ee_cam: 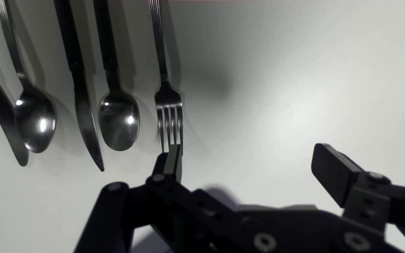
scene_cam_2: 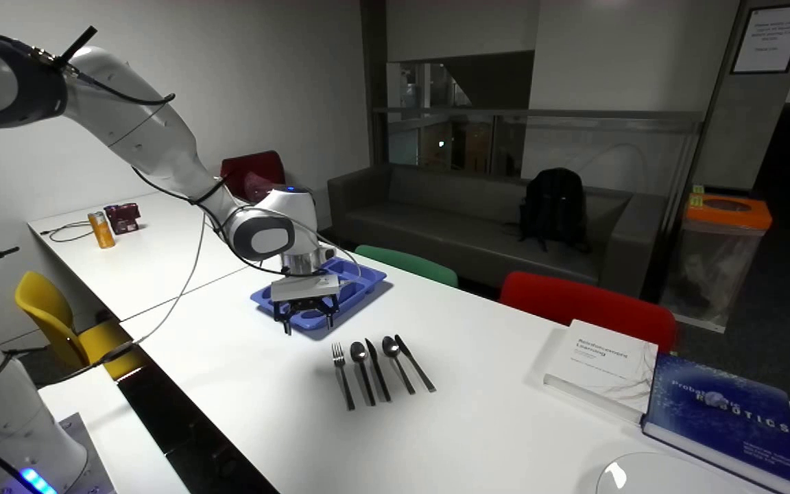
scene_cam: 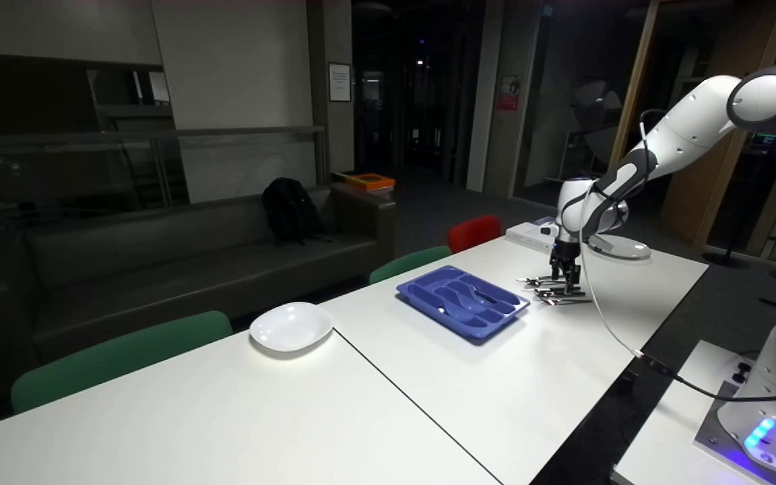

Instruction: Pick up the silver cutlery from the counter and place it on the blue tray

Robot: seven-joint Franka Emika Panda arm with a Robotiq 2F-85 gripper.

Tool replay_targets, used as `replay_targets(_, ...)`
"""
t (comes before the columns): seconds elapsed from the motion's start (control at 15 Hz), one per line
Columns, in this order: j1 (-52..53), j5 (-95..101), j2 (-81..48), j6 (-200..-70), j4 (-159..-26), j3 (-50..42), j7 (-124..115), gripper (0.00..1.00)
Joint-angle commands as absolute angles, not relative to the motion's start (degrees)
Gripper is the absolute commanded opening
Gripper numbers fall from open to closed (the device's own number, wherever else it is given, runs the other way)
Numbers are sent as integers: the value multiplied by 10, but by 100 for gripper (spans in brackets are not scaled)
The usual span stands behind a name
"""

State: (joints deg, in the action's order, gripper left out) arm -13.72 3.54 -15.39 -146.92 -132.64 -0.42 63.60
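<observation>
In an exterior view, well right of gripper [scene_cam_2: 309,327], we read "Reinforcement Learning" on white book [scene_cam_2: 604,362], "Proba… ROBOTICS" on blue book [scene_cam_2: 724,427]; framed sign [scene_cam_2: 772,40] illegible.

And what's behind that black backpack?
In both exterior views, the sofa's backrest shows beside the backpack; whatever is directly behind it is covered, so I can't tell.

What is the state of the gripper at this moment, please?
Gripper: open, holding nothing; the silver cutlery lies on the counter.

Silver cutlery [ee_cam: 79,86], five pieces, flat on white counter [scene_cam_2: 477,412], near blue tray [scene_cam: 462,306].
</observation>
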Motion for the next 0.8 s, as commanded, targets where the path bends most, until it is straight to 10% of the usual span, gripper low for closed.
replay_targets(0.0,-130,32,-154,-1468,-1326,-11,638,100)
replay_targets(0.73,-129,37,-161,-1467,-1323,-13,637,100)
